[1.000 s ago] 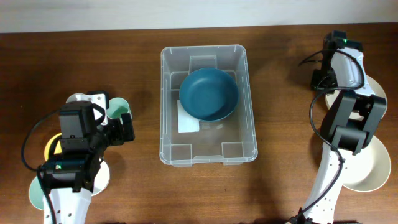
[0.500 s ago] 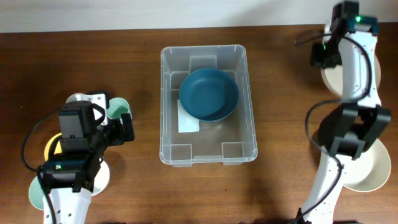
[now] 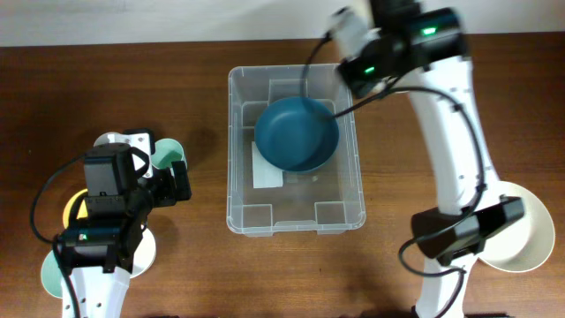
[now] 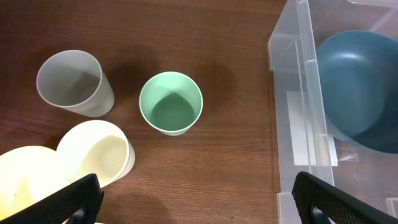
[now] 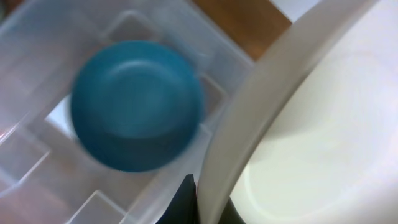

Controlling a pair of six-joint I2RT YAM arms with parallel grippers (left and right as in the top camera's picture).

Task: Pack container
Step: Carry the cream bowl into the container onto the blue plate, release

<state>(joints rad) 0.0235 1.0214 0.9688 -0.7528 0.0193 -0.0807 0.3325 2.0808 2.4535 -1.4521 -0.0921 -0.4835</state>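
The right tool (image 3: 357, 49) is closed on the rim of a cream bowl (image 5: 298, 143). In the right wrist view the bowl fills the near side, and a dark finger (image 5: 186, 200) shows on each side of its edge. From overhead the tool hangs, motion-blurred, over the far right corner of the container (image 3: 237, 132). The container sits in the middle of the tabletop (image 3: 177, 79), slightly toward the far edge, with a blue bowl (image 3: 297, 132) in its far half.

This looks like the carry stage. The cream bowl is off the tabletop and at the bin, so the next step is probably to set it into or beside the blue bowl.

The left tool (image 4: 196, 186) is spread wide and holds nothing. It hovers near the left edge above a green cup (image 4: 171, 102), a grey cup (image 4: 71, 81) and a cream cup (image 4: 99, 152).

A second ago the right arm was bent over the bowls by the right edge. Half a second ago it had risen toward the far right corner. Now it has swung left across to the container. The left arm, the container and the blue bowl have not moved.
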